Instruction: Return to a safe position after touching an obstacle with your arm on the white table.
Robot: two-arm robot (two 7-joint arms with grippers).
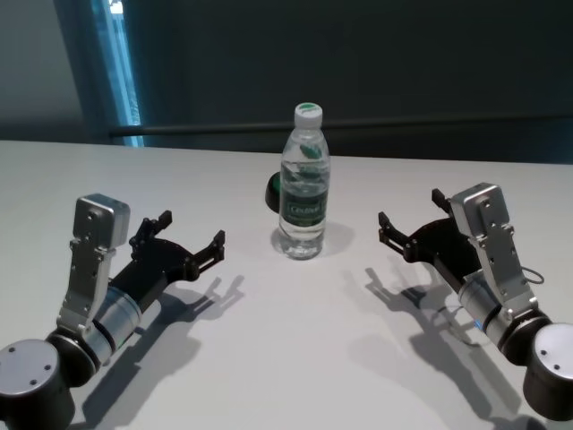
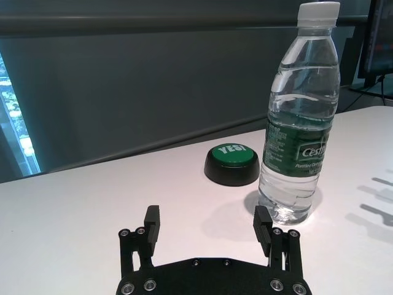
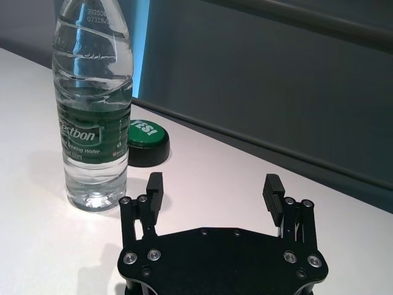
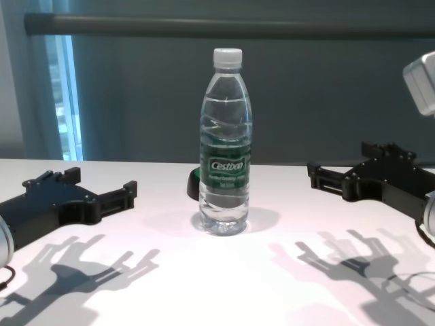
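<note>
Both grippers, left [image 1: 190, 240] and right [image 1: 407, 220], hover low over the white table [image 1: 295, 349], fingers spread and empty. Between them, apart from each, the bottle [image 1: 303, 184] stands upright. Green-topped button [image 1: 272, 189] sits just behind it.

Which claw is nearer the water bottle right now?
Right, narrowly. The left claw sits open just left of the water bottle; the right claw, also open, sits slightly nearer, to the right. Neither touches it.

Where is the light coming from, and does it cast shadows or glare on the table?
Head view: both arms throw dark shadows toward the camera on the white table, so light likely comes from behind. Chest view: finger-like shadows lie under each arm, and a pale sheen surrounds the bottle. Left wrist view: the bottle's shadow falls beside it.
</note>
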